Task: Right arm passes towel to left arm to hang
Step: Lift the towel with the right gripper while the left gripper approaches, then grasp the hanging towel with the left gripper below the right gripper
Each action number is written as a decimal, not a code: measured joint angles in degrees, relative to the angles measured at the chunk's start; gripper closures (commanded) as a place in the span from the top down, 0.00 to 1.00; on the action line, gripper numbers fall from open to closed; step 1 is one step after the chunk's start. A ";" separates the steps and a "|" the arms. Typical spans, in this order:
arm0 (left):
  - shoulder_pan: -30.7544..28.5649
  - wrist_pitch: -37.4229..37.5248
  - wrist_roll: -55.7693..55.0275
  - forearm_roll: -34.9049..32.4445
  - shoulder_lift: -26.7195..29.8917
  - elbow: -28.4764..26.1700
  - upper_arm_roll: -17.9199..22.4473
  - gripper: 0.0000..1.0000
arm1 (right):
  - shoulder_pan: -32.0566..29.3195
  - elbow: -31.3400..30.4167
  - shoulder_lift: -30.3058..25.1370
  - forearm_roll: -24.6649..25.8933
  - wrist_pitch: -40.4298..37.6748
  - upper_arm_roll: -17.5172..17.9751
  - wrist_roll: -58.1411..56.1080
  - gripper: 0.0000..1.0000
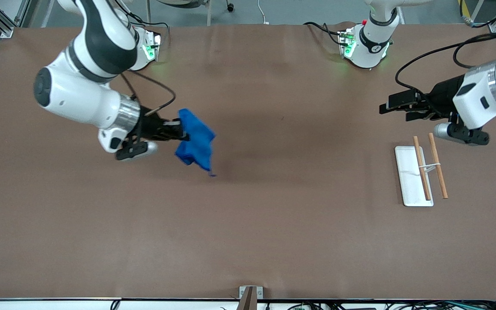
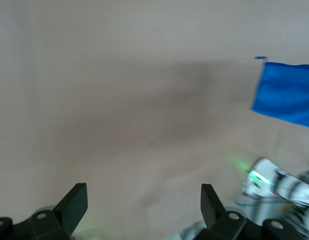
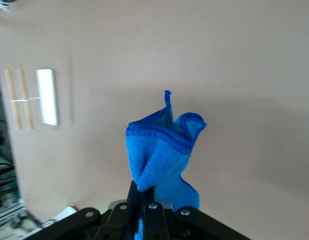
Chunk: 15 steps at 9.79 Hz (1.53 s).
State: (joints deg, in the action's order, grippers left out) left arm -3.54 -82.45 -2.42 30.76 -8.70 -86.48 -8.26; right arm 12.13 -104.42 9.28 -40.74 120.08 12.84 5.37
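Blue towel [image 1: 196, 142] (bunched) clamped in right pincer [image 1: 184, 130] over table, left pincer [image 1: 392, 105] spread wide, holding nothing

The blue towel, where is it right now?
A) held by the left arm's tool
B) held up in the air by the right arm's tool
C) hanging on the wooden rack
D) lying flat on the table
B: the right tool is pinched shut on the towel, which dangles above the table, while the left tool is open and holds nothing, over the table near the rack.
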 measured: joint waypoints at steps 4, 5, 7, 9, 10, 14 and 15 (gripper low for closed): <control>-4.33 6.17 15.19 21.48 -7.57 -4.09 0.08 0.97 | 5.11 0.40 1.42 -21.54 8.68 2.89 -0.10 0.00; -5.36 6.91 20.63 25.75 -10.50 -4.57 0.10 0.95 | 7.06 0.67 1.44 -27.15 11.61 3.01 -0.12 0.00; -5.86 8.17 26.92 33.99 -15.45 -4.84 -0.07 0.93 | 11.10 1.86 1.52 -36.02 16.70 3.10 -0.07 0.00; -5.34 10.79 30.83 41.86 -19.64 -5.33 -1.43 0.88 | 13.21 3.09 1.71 -41.96 19.04 3.10 -0.02 0.00; -5.13 11.58 33.39 43.92 -21.88 -5.83 -2.92 0.89 | 13.78 3.38 1.95 -44.72 19.99 3.10 -0.07 0.00; -4.08 14.30 41.34 55.45 -28.97 -11.64 -8.42 0.89 | 15.36 4.48 2.44 -48.49 20.37 3.09 -0.13 0.00; -3.12 14.32 43.03 56.30 -29.68 -12.46 -8.65 0.89 | 15.35 4.52 2.50 -48.55 20.45 3.01 -0.13 0.00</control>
State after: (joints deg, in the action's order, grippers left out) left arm -6.66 -68.13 40.61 87.07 -38.38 -98.94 -16.90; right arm 27.48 -99.90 11.78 -89.30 140.53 15.86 5.24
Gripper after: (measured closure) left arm 0.110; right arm 0.952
